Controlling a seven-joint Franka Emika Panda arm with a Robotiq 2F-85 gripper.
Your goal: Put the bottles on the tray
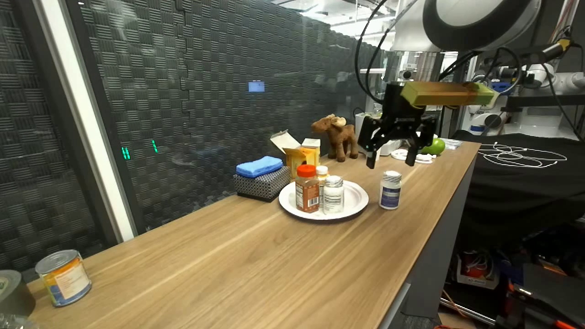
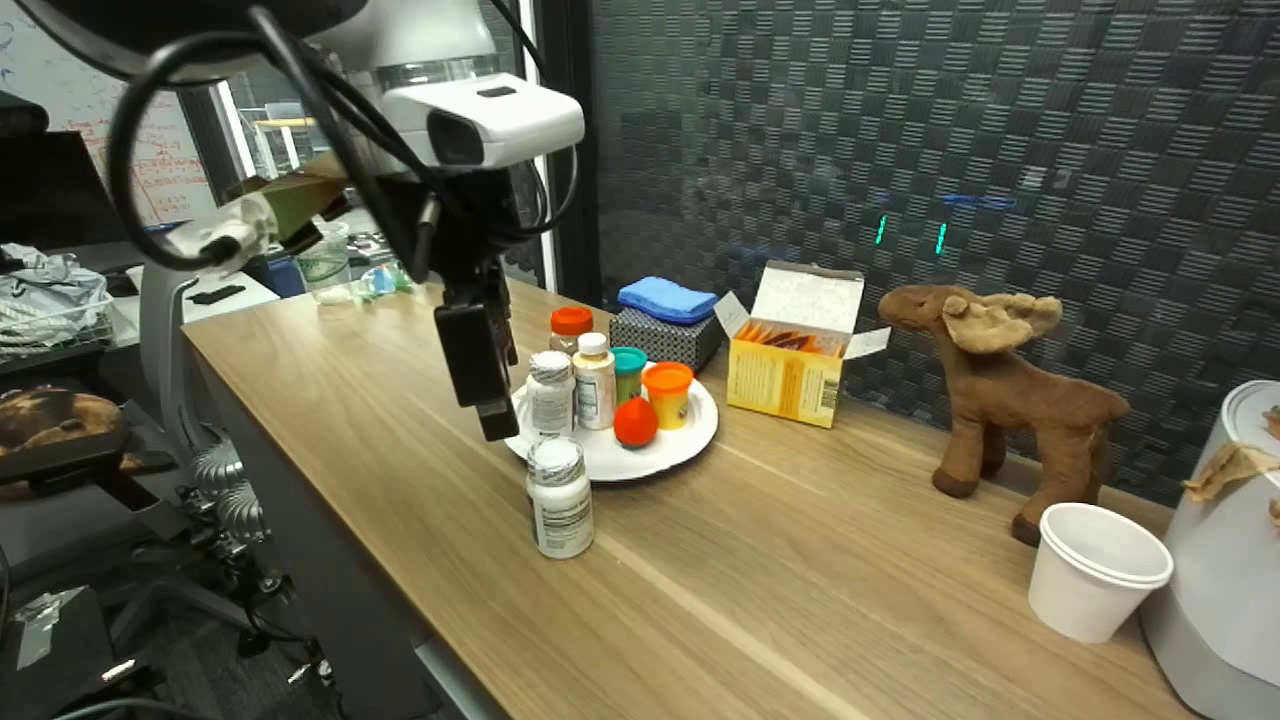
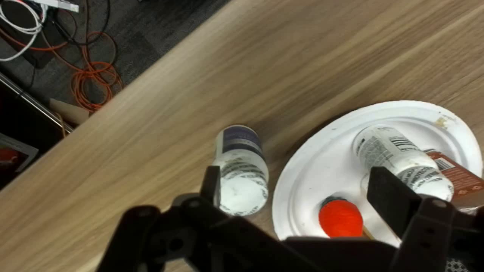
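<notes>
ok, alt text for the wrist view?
An open black hand hangs over a wooden counter, a purple-labelled white bottle standing beside a white plate. On the plate are a second white bottle, a partly hidden brown bottle and a rounded red item. Coiled orange cable lies on the floor.

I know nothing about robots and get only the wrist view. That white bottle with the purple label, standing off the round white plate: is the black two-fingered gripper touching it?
Observer: No. In both exterior views a gap shows between the gripper and the white bottle.

Visitor: Good to know! And the bottle with the reddish-brown label, cut off at my picture's right edge: what's on top of it?

Observer: A bright orange-red lid, which shows in both exterior views.
</notes>
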